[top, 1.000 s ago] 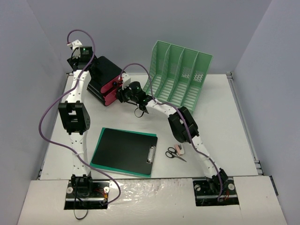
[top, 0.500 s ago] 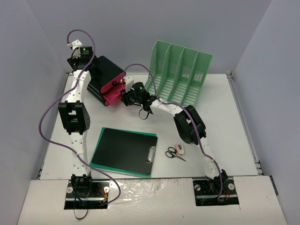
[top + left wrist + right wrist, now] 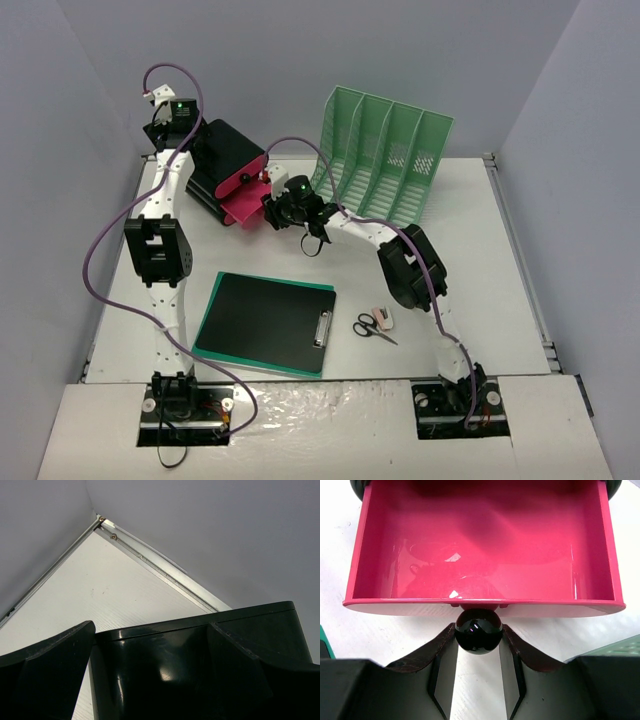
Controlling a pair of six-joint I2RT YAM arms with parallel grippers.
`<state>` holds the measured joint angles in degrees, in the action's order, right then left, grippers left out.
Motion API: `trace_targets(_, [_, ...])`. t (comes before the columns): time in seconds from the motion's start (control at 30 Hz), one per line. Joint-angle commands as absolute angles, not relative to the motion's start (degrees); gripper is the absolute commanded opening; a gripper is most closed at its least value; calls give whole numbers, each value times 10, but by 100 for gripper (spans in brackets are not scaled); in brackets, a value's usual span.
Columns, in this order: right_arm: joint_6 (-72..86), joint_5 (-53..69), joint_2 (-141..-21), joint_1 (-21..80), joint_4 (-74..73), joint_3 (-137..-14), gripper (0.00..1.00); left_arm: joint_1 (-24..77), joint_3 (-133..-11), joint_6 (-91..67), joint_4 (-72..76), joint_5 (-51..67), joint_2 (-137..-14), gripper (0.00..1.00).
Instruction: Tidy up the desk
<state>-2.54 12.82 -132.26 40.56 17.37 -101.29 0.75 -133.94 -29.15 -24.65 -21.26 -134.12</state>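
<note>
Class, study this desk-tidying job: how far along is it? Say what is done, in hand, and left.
Done: the pink drawer stands open, empty. In hand: the right gripper is shut on its black knob. Left: the scissors, a small pink item and the clipboard lie loose on the desk, and the green file rack looks empty.

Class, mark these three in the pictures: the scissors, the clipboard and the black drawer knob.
scissors [image 3: 373, 330], top view, where handles meet blades.
clipboard [image 3: 262, 318], top view, middle of the black board.
black drawer knob [image 3: 478, 631], right wrist view, centre of the ball.
</note>
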Motion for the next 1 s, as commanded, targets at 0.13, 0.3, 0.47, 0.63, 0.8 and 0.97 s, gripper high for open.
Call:
trace_targets(0.13, [-49, 91, -1230, 395, 179, -996, 0, 11, -1299, -270, -378, -186, -1366, 90])
trace_targets(0.3, [-51, 89, -1227, 396, 148, -1002, 0, 11, -1299, -272, -379, -184, -1365, 90])
trace_targets(0.47, [-46, 94, -1229, 396, 126, -1011, 20, 9, -1296, -271, -380, -183, -1363, 90])
trace_targets(0.63, [-47, 98, -1228, 396, 111, -1013, 52, 8, -1289, -272, -378, -182, -1359, 90])
trace_targets(0.8, [-47, 96, -1225, 396, 97, -1018, 76, 8, -1286, -272, -377, -182, -1359, 90])
trace_targets(0.97, [-44, 77, -1212, 396, 84, -1019, 100, 7, -1286, -272, -378, -182, -1359, 90])
